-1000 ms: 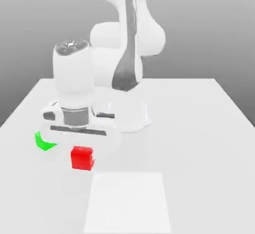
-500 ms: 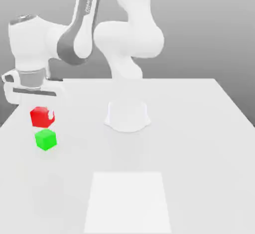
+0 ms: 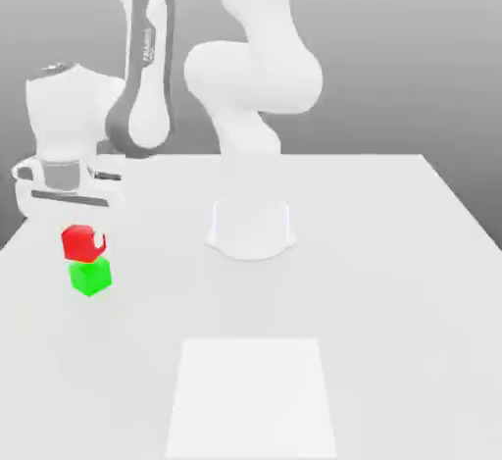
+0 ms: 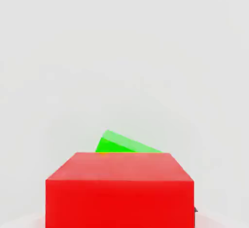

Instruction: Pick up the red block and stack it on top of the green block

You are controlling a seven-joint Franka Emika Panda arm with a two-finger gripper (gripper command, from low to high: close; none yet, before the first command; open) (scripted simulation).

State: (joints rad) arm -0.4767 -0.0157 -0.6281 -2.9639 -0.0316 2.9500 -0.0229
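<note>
The big white arm (image 3: 147,85) has swung a long way since a second ago. Back then its hand hung low over the middle-left of the worktop (image 3: 392,252), with the red block just under it and the green block off at about 9 o'clock from the red one. Half a second ago the red block was up in the air above the green one. Now it has come down lower, and it sits right over the green block.

The gripper (image 3: 86,242) is closed tight on the red block (image 3: 79,241), holding it by its sides. The green block (image 3: 91,277) is at 6 o'clock from the red block in the exterior view, on the worktop near its left edge. The two look like they touch or nearly touch; I cannot tell which. In the hand view the red block (image 4: 119,189) is close up, with the green block (image 4: 121,143) peeking past it.

There is one arm, one gripper, one red block and one green block.
</note>
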